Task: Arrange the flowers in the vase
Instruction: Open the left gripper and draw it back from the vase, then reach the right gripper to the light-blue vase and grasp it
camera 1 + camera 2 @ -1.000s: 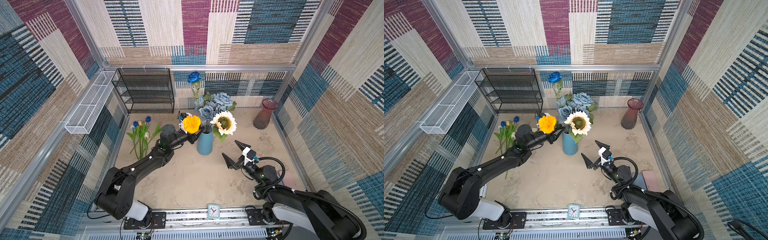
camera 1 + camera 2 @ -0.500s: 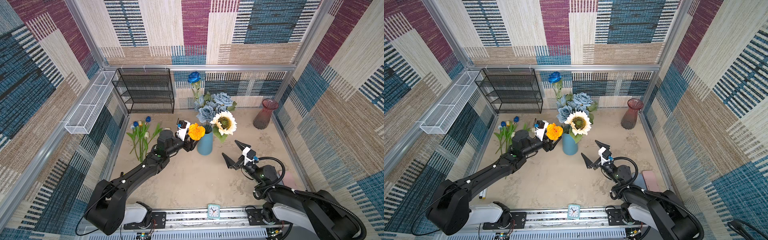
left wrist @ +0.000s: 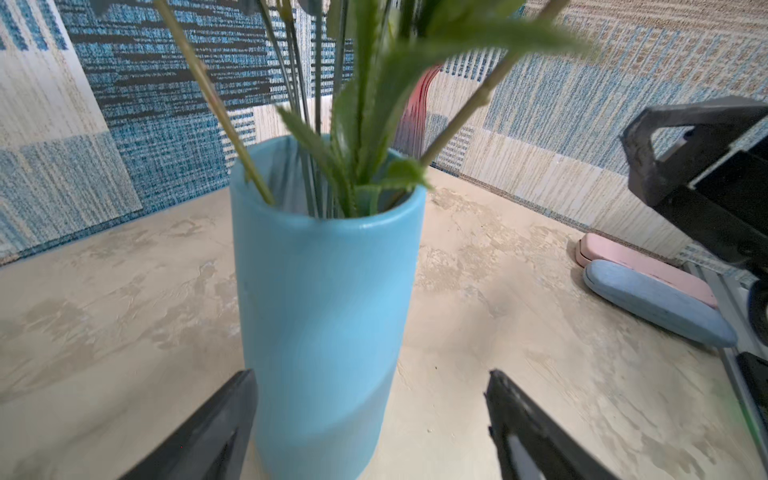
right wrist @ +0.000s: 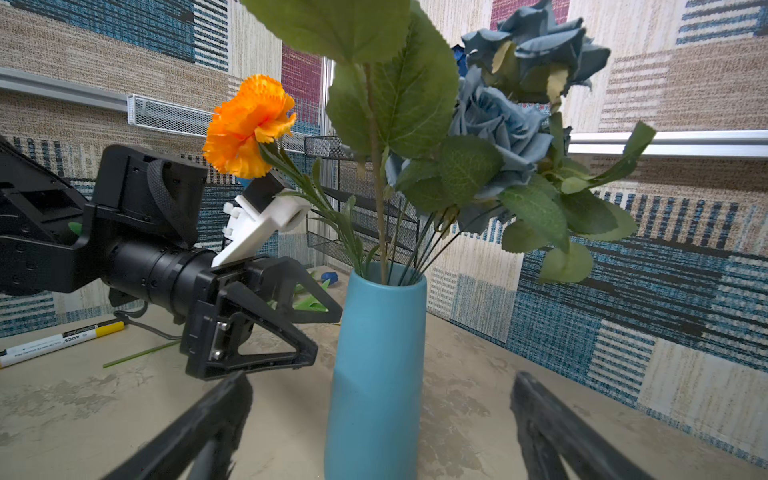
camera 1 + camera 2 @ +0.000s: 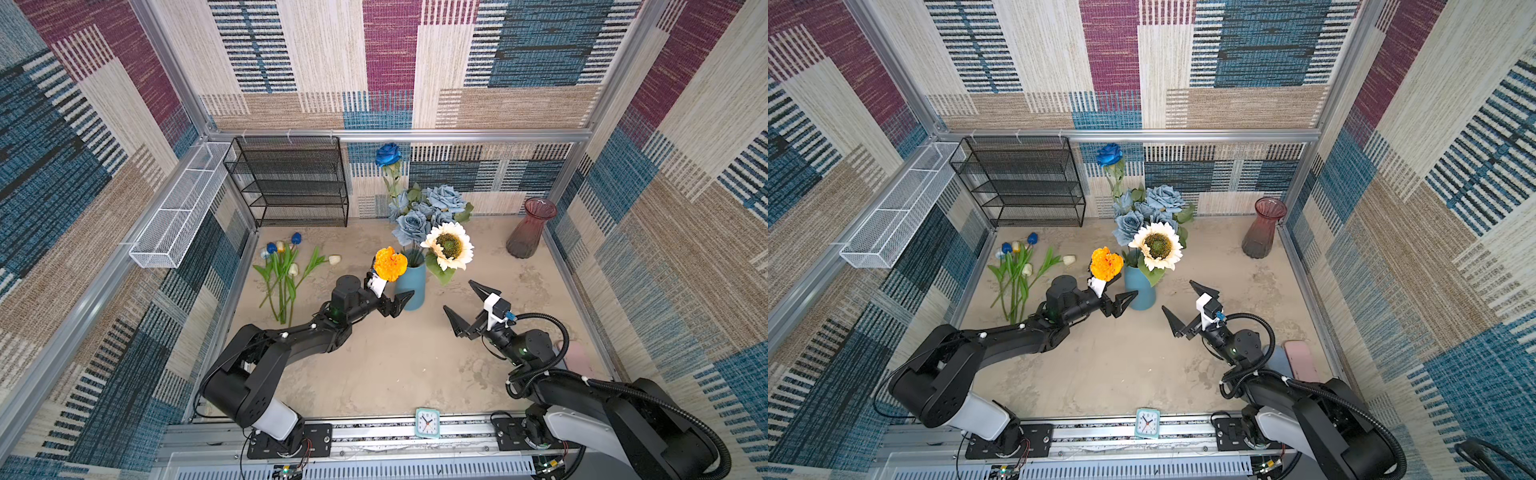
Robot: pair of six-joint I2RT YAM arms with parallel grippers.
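left claw (image 4: 326, 334) open, empty, by vase (image 4: 374, 353); right claw (image 5: 457, 295) wide, empty; flowers (image 4: 494, 120) stem ends hidden inside.

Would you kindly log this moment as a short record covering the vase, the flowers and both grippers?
blue vase: upright, mid-table
in vase: orange bloom, sunflower, dusty-blue roses, deep-blue rose
on table: tulips, lying left of the vase
left gripper: open, fingers just left of the vase, holding nothing
right gripper: open, empty, right of the vase
red vase: back right corner, no flowers
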